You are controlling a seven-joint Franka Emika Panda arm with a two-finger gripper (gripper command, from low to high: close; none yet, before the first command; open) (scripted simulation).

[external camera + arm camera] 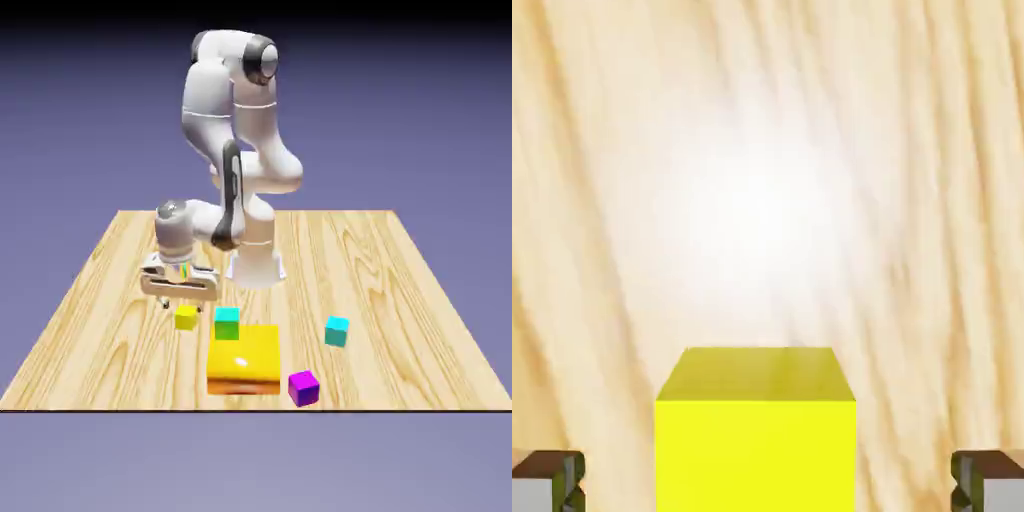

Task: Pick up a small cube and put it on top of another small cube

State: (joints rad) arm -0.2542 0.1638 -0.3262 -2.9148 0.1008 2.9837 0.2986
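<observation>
Nearest in the exterior view sits a purple cube (303, 387), just beside a large yellow-orange block (244, 359) on the wooden counter (400, 260). A turquoise cube (336, 331) lies to that view's right, and a green-and-teal cube (227, 323) touches the block's far edge. Further back rests the small yellow cube (185, 318) (756, 430), with the gripper (178, 300) (768, 482) hanging just above it, jaws spread wide, their tips well clear of either side.
</observation>
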